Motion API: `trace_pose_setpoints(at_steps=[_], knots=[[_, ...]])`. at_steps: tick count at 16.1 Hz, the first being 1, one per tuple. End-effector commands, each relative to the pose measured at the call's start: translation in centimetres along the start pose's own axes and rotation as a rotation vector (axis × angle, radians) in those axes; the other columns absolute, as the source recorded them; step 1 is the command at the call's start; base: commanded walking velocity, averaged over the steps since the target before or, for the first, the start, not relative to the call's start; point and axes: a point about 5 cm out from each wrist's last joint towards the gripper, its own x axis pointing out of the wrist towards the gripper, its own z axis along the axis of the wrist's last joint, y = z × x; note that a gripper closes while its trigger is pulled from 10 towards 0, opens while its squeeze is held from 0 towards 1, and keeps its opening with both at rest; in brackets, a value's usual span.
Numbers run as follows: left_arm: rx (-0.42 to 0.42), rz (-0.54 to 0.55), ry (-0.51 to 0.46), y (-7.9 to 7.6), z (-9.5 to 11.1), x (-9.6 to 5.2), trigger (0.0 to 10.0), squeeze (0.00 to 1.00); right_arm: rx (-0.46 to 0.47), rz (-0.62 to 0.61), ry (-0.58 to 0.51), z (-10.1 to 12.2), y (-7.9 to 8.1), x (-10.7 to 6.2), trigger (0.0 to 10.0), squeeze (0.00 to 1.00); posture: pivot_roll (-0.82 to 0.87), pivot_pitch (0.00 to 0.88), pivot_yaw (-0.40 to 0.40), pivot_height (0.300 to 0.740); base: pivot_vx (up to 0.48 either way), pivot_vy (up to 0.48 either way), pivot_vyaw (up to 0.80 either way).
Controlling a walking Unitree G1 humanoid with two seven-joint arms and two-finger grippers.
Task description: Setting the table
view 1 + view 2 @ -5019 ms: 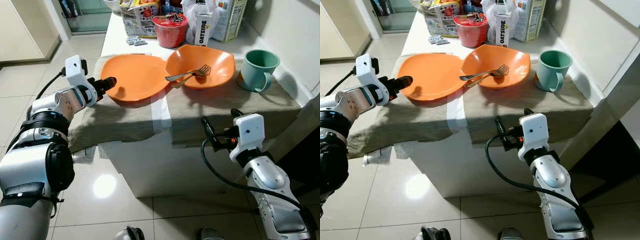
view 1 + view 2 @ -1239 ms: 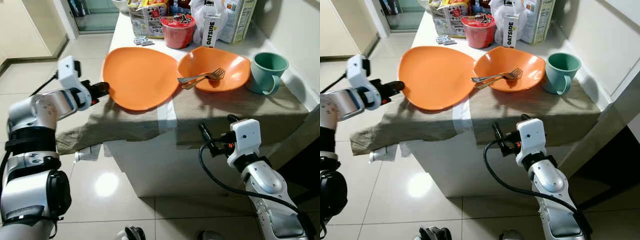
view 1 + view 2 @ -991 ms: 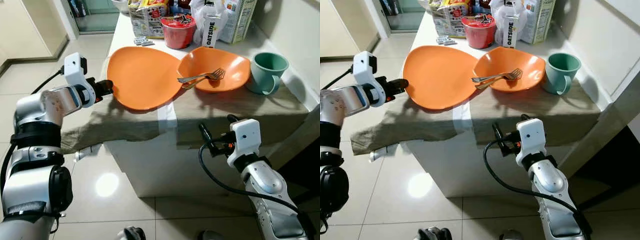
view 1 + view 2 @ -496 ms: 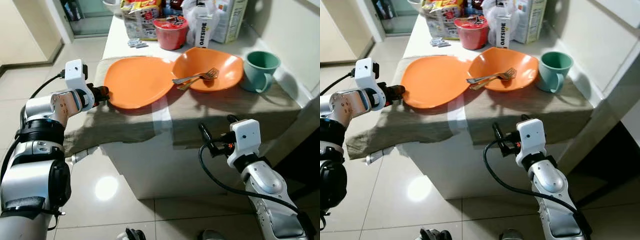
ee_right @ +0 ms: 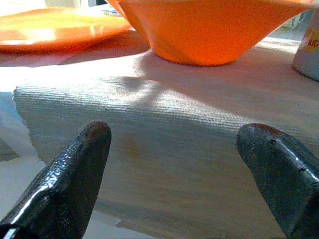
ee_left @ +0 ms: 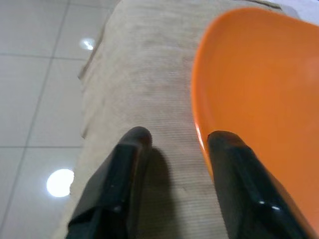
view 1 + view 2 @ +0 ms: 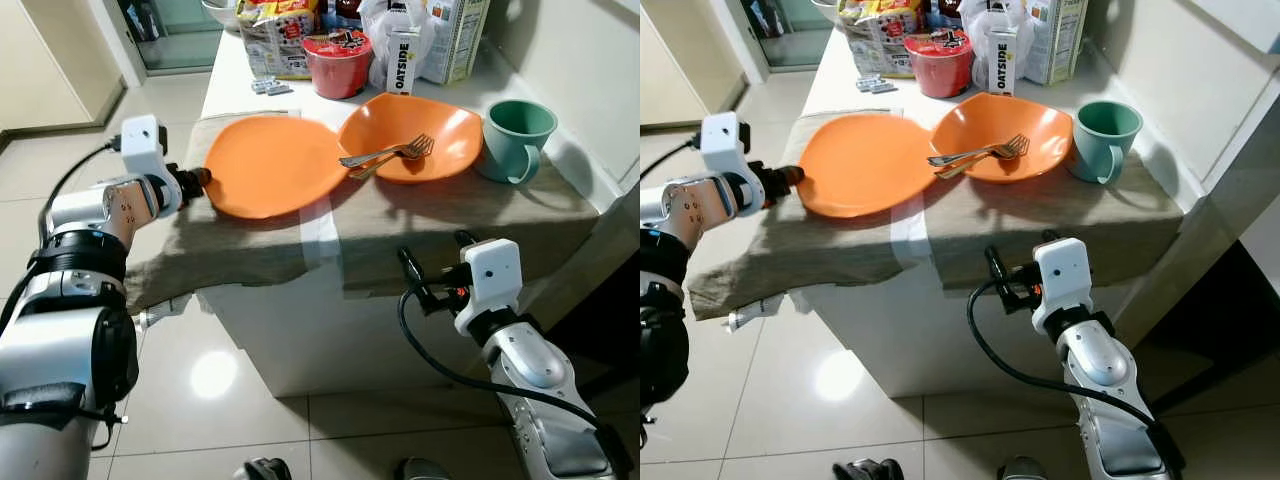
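An orange plate (image 7: 270, 165) lies flat on the beige cloth (image 7: 240, 240), its right rim touching an orange bowl (image 7: 425, 115) that holds a fork (image 7: 385, 152). A green mug (image 7: 515, 135) stands right of the bowl. My left gripper (image 7: 197, 178) sits low on the cloth at the plate's left rim; in the left wrist view it (image 6: 177, 142) is open, one finger (image 6: 130, 149) on bare cloth, the other at the plate's (image 6: 259, 99) edge. My right gripper (image 7: 437, 255) hangs open below the table's front edge, facing the draped cloth (image 5: 169, 144).
A red noodle cup (image 7: 340, 62), an Oatside carton (image 7: 402, 62), snack bags (image 7: 275, 30) and a box (image 7: 455, 35) crowd the back of the white counter. A wall runs along the right. Tiled floor (image 7: 60, 150) lies to the left.
A second ago my left gripper held the plate raised and tilted; the plate now lies flat on the cloth, and the gripper has let go and eased back to the left.
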Motion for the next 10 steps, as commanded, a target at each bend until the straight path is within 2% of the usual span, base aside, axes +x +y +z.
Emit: trace_pose_setpoints(at_steps=[1,3,4,8,9,10], knots=[[0.032,0.050,0.021,0.8,-0.4,0.0,10.0,1.00,0.012,0.007,-0.031,1.0,-0.2,0.0,10.0,0.00,-0.25,0.095,0.096,0.740,0.000,0.000,0.00],[0.030,0.029,-0.015,0.4,0.3,0.0,10.0,1.00,0.008,0.002,-0.036,1.2,-0.6,0.1,10.0,0.00,-0.25,0.094,0.095,0.740,0.000,0.000,0.00],[0.031,0.022,-0.021,0.3,0.5,0.1,10.0,0.00,0.007,0.002,-0.036,1.2,-0.6,0.1,10.0,0.00,-0.25,0.094,0.094,0.740,0.000,0.000,0.00],[0.025,-0.005,-0.091,-0.2,2.0,0.0,10.0,0.00,0.014,0.011,-0.032,1.1,-0.3,0.1,10.0,0.00,-0.25,0.095,0.093,0.740,0.000,0.000,0.00],[0.028,-0.032,-0.128,-1.1,3.3,-0.2,10.0,0.00,0.016,0.013,-0.028,1.0,-0.3,0.1,10.0,0.00,-0.25,0.097,0.093,0.740,0.000,0.000,0.00],[0.067,-0.068,-0.172,-2.3,4.6,-0.5,10.0,0.00,0.017,0.013,-0.026,1.0,-0.2,0.0,10.0,0.00,-0.25,0.097,0.093,0.740,0.000,0.000,0.00]])
